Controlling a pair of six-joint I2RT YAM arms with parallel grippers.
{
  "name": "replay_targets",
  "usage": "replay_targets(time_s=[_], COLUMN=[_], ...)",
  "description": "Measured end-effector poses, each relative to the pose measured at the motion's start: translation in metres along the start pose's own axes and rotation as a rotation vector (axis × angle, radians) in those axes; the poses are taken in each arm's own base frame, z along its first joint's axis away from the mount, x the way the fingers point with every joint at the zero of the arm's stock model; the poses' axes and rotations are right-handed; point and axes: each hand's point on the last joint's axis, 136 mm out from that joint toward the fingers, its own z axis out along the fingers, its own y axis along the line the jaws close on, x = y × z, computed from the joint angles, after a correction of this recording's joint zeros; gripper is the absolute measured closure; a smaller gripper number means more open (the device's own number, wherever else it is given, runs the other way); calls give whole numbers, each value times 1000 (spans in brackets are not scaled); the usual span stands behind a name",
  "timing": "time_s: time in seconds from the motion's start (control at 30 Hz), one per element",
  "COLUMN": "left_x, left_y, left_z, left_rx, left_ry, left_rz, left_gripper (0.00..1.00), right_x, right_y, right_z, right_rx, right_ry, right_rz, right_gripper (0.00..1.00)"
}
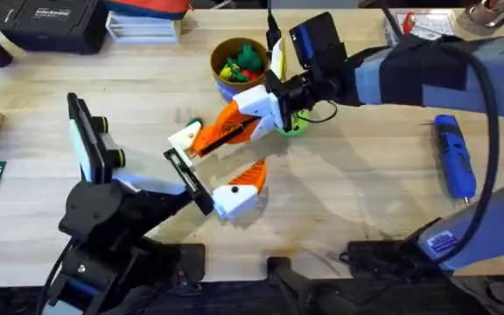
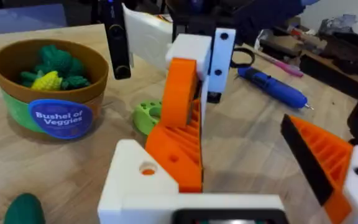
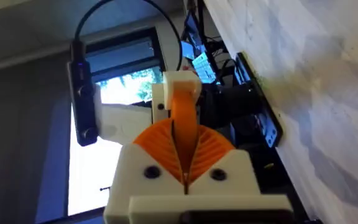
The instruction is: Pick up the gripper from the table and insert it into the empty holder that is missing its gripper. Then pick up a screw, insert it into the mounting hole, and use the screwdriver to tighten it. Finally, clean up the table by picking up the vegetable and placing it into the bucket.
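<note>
Over mid-table, the right gripper (image 3: 184, 146) is clamped on a loose orange finger (image 2: 179, 118), touching the holder (image 2: 132, 180) with the left gripper (image 2: 229, 155) spread wide, so any tilt could jam it or pop it loose.

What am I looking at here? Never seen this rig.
Two robot arms at a table. One picture looks down from above; the other two come from a camera on each arm's wrist. The right claw is shut on a loose orange finger and holds it at the bare white mount of the open left claw. On the table lie a blue screwdriver, a bucket of toy veg, a green disc and a dark green vegetable.
</note>
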Motion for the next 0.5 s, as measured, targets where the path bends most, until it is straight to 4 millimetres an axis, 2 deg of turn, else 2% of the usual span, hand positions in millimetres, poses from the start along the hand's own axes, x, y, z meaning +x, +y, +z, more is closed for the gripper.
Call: replay_targets(time_s=[0.5], left_x=[-2], left_y=[6], left_z=[0], left_rx=[-33], left_ry=[-9], left_rz=[-4], left_gripper=[15], right_x=[-16], right_y=[2], right_z=[3], right_rx=[23], right_ry=[-63], right_rz=[35], right_gripper=[994])
